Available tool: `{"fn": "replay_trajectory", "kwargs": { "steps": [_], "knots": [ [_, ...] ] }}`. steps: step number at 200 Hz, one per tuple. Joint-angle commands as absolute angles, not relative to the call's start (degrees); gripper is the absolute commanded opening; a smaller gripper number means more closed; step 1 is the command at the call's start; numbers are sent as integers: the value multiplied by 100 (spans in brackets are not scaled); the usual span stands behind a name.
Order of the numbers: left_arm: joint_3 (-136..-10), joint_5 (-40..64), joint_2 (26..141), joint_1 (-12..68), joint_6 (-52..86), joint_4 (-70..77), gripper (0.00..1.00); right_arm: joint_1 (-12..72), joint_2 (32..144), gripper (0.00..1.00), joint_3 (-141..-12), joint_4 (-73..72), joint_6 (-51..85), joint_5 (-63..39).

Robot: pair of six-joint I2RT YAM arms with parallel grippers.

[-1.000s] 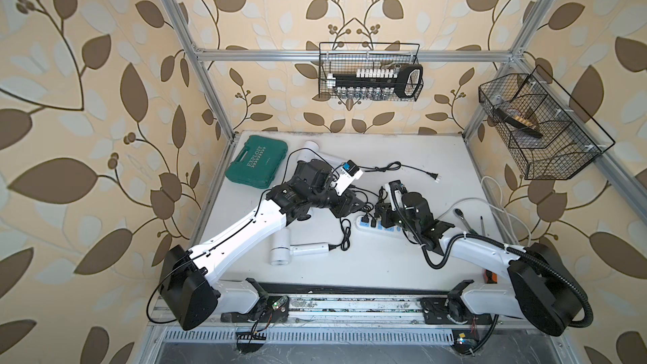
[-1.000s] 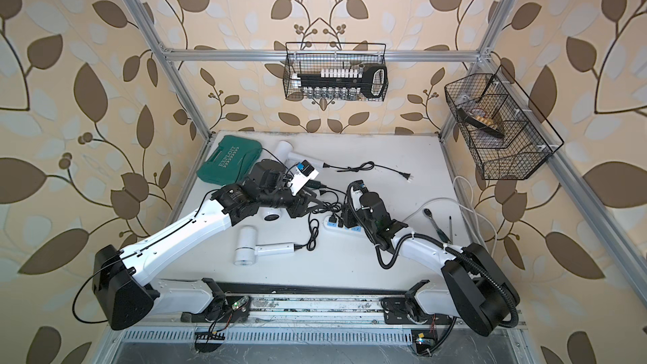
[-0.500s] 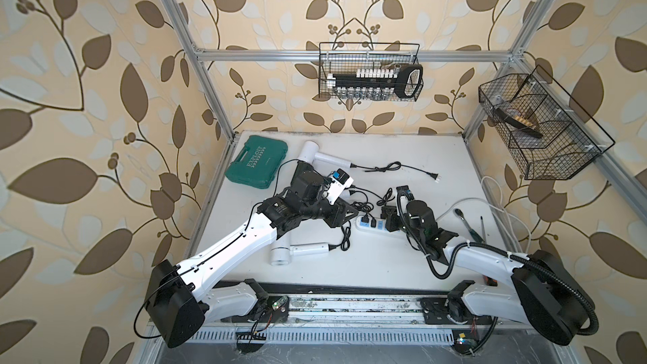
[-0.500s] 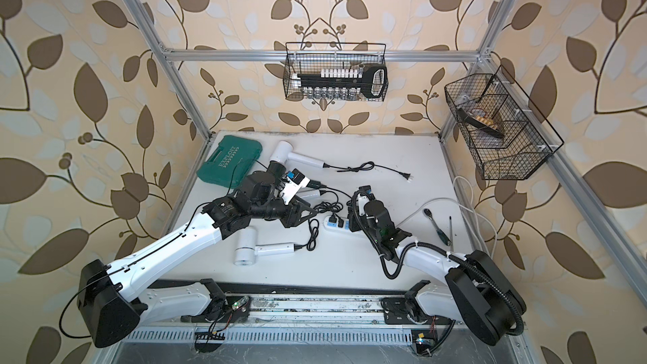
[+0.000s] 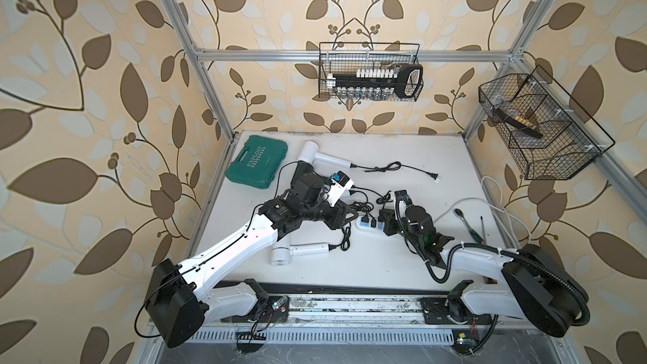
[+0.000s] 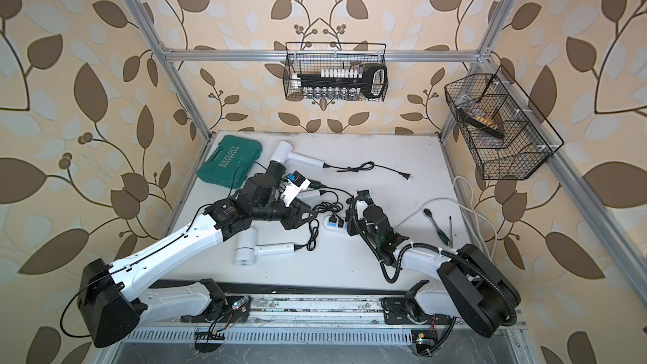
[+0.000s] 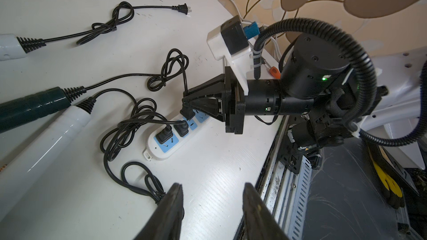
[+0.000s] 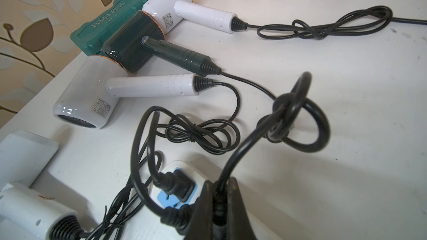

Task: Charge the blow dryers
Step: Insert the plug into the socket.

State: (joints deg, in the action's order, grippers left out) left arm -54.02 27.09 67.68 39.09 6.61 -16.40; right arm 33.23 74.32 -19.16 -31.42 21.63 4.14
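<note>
While right hand [image 7: 188, 103] clamps green dryer's [image 8: 131, 51] plug [image 7: 185, 113] at strip's [image 7: 159, 153] third socket, left hand [image 7: 212, 187] hangs apart, empty, above table [image 7: 208, 167]; two other plugs [image 7: 164, 135] sit in strip.

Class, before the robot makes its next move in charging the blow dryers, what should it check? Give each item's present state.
1. Right gripper shut on the dark green dryer's plug: ok.
2. That plug fully seated in the power strip: cannot tell, the gripper hides its pins.
3. Two other plugs seated in the strip: ok.
4. Left gripper open and empty: ok.
5. Far white dryer's plug in the strip: not ok, it lies loose on the table.
</note>
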Motion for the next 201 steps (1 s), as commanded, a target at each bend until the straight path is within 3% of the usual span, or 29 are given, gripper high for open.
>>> {"fn": "replay_trajectory", "kwargs": {
  "steps": [1, 74, 201],
  "knots": [
    [-5392, 2769, 6711, 3968, 688, -1520, 44, 3387, 7347, 0, -1785, -3160, 2182, 523],
    [-5385, 2722, 6645, 3964, 659, -1566, 44, 3466, 6964, 0, -1630, -2909, 2139, 657],
    [-5403, 2700, 6653, 3969, 635, -1624, 44, 3484, 7342, 0, -1596, -3421, 2159, 625]
  ]
}}
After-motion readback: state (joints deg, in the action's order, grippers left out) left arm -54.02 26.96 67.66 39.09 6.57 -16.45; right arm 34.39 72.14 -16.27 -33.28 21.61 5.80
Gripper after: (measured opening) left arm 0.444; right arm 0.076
